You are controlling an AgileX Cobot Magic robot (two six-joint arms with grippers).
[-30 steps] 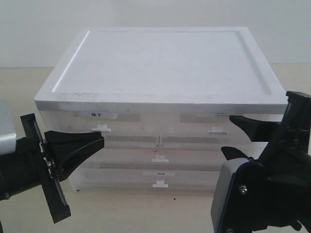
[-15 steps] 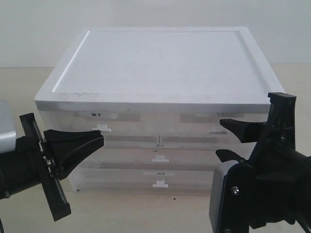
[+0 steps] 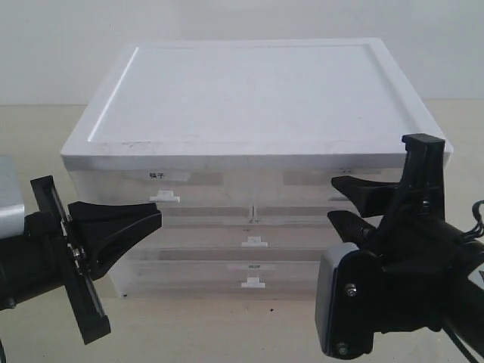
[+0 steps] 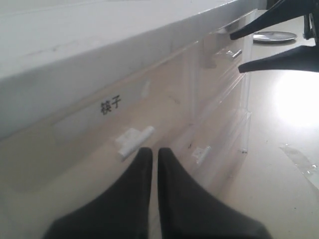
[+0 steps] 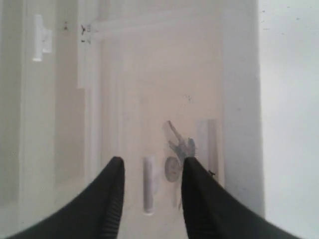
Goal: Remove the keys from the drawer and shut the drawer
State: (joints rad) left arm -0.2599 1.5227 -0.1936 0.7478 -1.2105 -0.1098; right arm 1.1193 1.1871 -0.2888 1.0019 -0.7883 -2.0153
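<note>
The drawer (image 3: 296,197) is the upper right half-width one of a translucent cabinet, and it looks closed. Through its front (image 5: 159,89) the keys (image 5: 178,145) show dimly, with a round fob below them. My right gripper (image 3: 333,200) (image 5: 151,167) is open at the drawer's front. Its fingers stand on either side of the small white tab handle (image 5: 148,185), with gaps between. My left gripper (image 3: 155,216) (image 4: 155,151) is shut and empty, pointing at the upper left drawer (image 4: 110,105) with the black-lettered label.
The cabinet has a white lid (image 3: 249,91) and two full-width drawers (image 3: 253,242) (image 3: 253,283) below. A grey part of my left arm shows at the left edge. A silver disc (image 4: 273,36) lies on the table beyond the cabinet.
My right gripper has moved in to the upper right drawer's handle and its fingers have narrowed. The cabinet appears to have shifted slightly. The left gripper has not moved.
</note>
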